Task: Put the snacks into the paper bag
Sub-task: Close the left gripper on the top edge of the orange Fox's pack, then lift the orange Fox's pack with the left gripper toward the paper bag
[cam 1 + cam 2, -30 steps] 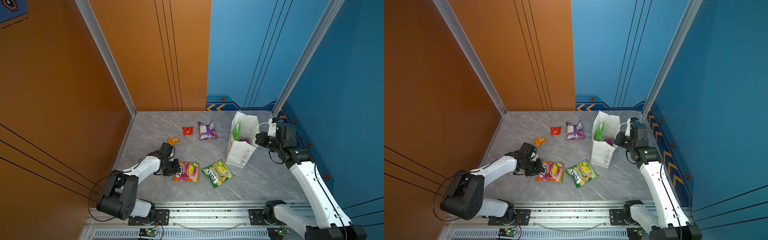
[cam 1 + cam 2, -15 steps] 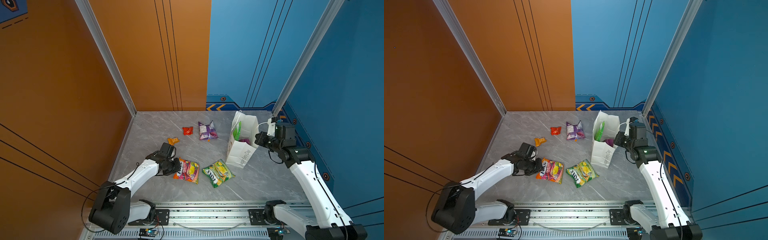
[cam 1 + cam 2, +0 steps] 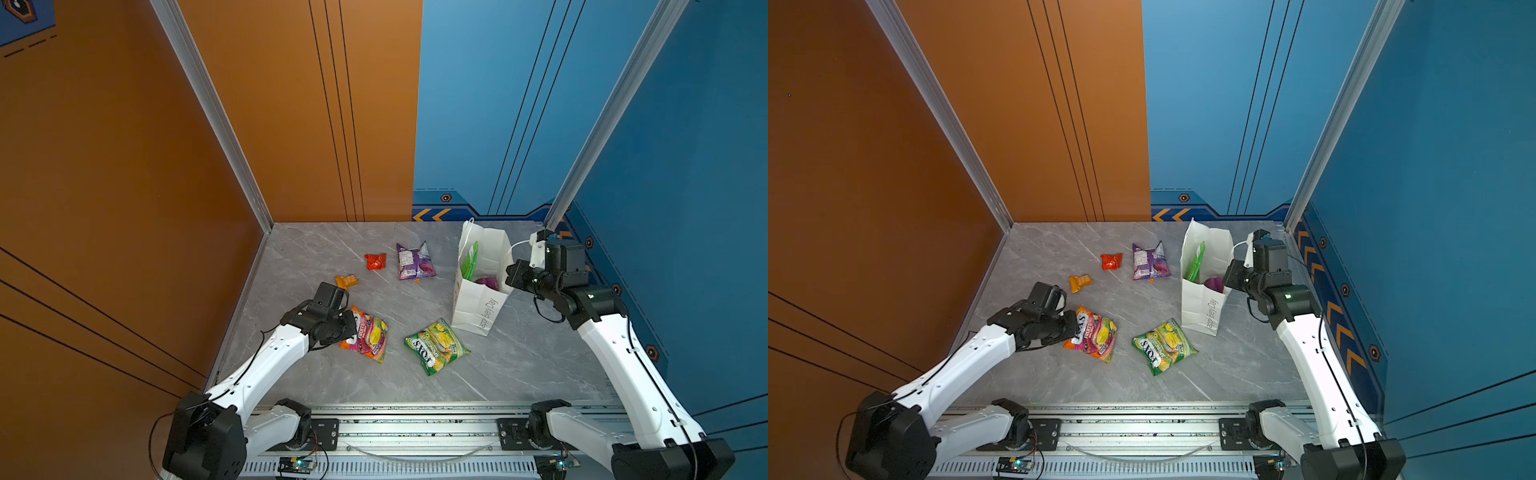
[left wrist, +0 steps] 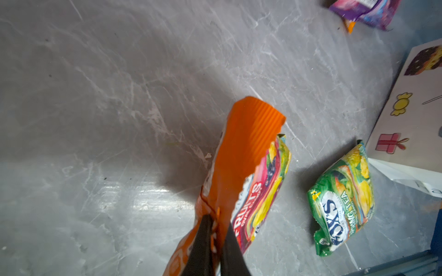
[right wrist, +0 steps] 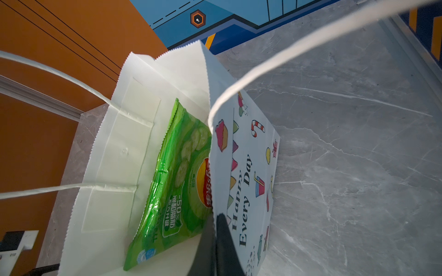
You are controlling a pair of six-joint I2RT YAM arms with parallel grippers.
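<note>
Pinched edge of glossy orange FOX'S candy bag [image 4: 244,153] in left gripper [image 4: 214,223]; risked slip mid-carry. Clamped rim of white paper bag [image 5: 134,143] in right gripper [image 5: 214,221]; risked tipping on snag.

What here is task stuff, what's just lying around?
Job: paper bag, held by right gripper; Lay's bag inside it; orange FOX'S bag in left gripper; green FOX'S bag; purple packet; red packet; small orange packet.
Not job: base rail; wall panels.

On the grey marbled tabletop [image 3: 316,257] we saw a red packet [image 3: 375,261], small orange packet [image 3: 346,281], purple packet [image 3: 413,262] and green FOX'S bag [image 3: 436,346] lying flat, the paper bag [image 3: 473,307] standing, and an orange FOX'S bag [image 3: 370,334] partly raised.
</note>
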